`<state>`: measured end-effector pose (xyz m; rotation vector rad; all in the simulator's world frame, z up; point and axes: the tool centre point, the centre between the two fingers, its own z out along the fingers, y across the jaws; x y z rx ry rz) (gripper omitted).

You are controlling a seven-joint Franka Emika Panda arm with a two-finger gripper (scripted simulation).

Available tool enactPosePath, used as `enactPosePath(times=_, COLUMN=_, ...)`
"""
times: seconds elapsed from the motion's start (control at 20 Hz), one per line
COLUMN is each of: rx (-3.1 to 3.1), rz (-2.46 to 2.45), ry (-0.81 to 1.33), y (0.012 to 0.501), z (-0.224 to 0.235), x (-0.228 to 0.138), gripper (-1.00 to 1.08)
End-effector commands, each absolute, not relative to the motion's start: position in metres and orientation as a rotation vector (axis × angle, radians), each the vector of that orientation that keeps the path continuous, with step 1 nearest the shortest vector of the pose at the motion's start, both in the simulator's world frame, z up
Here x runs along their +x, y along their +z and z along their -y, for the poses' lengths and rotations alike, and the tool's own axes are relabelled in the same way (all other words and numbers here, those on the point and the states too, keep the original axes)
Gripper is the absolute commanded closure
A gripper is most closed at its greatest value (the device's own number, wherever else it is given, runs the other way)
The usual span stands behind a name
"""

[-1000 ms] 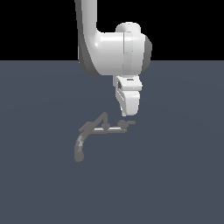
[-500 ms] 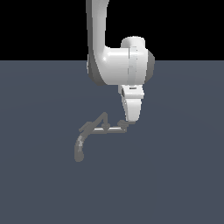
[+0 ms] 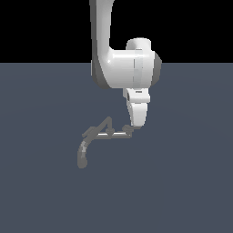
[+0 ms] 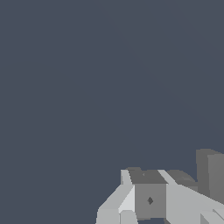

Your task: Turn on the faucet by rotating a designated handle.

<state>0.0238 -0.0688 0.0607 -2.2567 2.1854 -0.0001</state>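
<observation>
1. Bench [image 3: 191, 182]: spread wide and flat in dull slate blue beneath everything, carrying only the fixture, which left an open path for a sideways sweep around it.

2. Arm [image 3: 129, 68]: hung down from above in the exterior view, wrist bent so that the tool end pointed nearly straight at the fixture's end on the exterior view's right, probably to meet the small lever from above and from the side instead of crossing over the spout.

3. Faucet [image 3: 98, 135]: sat low on the bench near the middle of the exterior view, thick spout [image 3: 83, 152] curling down toward the exterior view's left, thin bar running to the right, taller peaked lever [image 3: 108, 123] rising between the two ends and untouched.

4. Pincer [image 3: 135, 123]: lowered to the bar's right end, tip right at or against the small lever. Whether spread or pressed together could not be told from the exterior view, seen almost edge-on. In the wrist view, showed pale finger bodies [image 4: 127, 199] at the frame's edge, spread apart with a grey piece of the faucet between them.

5. Handle [image 3: 129, 131]: stubby, dark, at the bar's right end, partly hidden by the tool tip. Judged as the contact stage, with the turn itself apparently not yet made; a push against the crossbar would seem enough, no firm grip required.
</observation>
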Motion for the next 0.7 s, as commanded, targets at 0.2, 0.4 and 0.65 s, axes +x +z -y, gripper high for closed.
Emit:
enactPosePath(times=0.2, rx=-2.256, rz=-2.186, ry=0.0, y=0.061, z=0.084, x=0.006, gripper=1.08)
enactPosePath(times=0.4, rx=-2.258, rz=-2.182, ry=-0.002, y=0.061, z=0.085, x=0.004, gripper=1.08)
enactPosePath(times=0.65, rx=-2.257, rz=-2.183, ry=-0.001, y=0.061, z=0.086, x=-0.013, gripper=1.08)
